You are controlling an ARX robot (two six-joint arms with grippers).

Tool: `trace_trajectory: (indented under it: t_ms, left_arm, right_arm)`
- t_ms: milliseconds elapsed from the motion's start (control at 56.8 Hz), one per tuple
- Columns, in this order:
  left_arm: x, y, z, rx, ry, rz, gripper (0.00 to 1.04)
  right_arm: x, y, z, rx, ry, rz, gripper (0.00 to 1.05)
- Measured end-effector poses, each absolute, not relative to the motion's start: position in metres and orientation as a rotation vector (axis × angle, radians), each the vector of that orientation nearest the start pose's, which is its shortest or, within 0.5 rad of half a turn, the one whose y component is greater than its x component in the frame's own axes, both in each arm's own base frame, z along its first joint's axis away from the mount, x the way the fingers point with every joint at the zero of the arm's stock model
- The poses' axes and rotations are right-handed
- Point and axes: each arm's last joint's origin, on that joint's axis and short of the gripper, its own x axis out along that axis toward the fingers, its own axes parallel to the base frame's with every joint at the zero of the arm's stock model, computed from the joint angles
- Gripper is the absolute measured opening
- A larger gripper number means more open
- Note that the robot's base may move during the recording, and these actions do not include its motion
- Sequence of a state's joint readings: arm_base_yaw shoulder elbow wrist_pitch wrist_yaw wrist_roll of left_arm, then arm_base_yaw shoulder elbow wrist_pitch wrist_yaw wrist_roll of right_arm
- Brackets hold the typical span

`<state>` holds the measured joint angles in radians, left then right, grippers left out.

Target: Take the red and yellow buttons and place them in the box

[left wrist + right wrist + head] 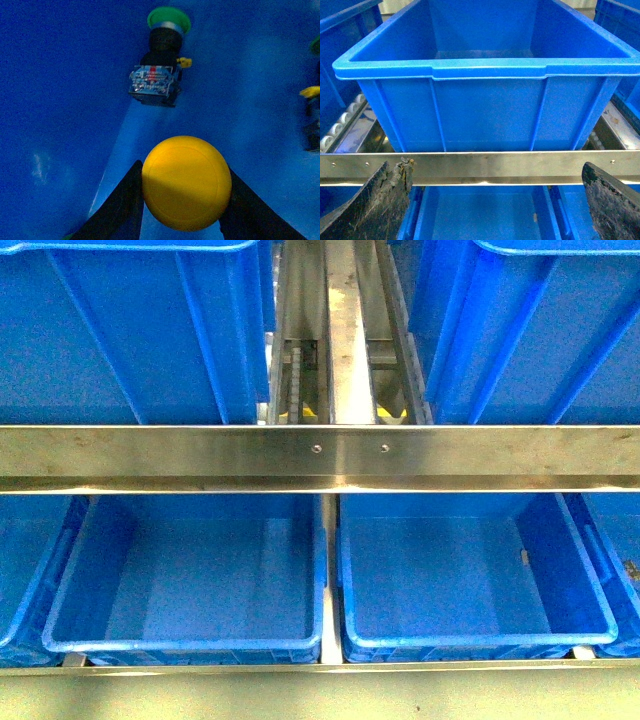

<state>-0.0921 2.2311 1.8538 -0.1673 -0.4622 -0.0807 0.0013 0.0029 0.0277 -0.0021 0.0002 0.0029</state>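
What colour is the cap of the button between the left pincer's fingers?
Yellow. The button cap sits in the left pincer; clearest in the left wrist view.

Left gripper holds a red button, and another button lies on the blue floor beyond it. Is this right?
Not quite: the button in the left gripper is yellow, not red; the left wrist view shows it. The rest is right.

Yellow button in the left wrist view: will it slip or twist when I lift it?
The yellow button has a smooth domed cap, and the left gripper pinches it at its round edge, so it may slip or pivot. It looks like rigid plastic, probably light. Set down, the round cap might let it roll.
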Motion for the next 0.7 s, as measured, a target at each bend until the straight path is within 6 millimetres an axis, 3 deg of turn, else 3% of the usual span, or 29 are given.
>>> trace_trajectory:
  t_ms: [194,299,405,511,704]
  left_arm:
    - [0.471,-0.037,0.293,-0.086,0.312,0.248,0.33]
    - [0.431,-0.036,0.343,-0.160,0.169,0.149,0.33]
    - [0.385,-0.032,0.374,-0.209,0.062,0.050,0.33]
    - [0.347,-0.022,0.381,-0.227,0.008,-0.012,0.33]
    - [0.284,-0.002,0.358,-0.290,-0.032,-0.162,0.33]
  right_arm:
    - [0.096,0.000,0.173,0.003,-0.023,0.002,0.99]
    - [0.096,0.000,0.173,0.003,-0.023,0.002,0.99]
    - [0.096,0.000,0.173,0.003,-0.023,0.001,0.99]
    - [0.096,0.000,0.173,0.003,-0.023,0.001,0.99]
    - [0.096,0.000,0.173,0.003,-0.023,0.002,0.99]
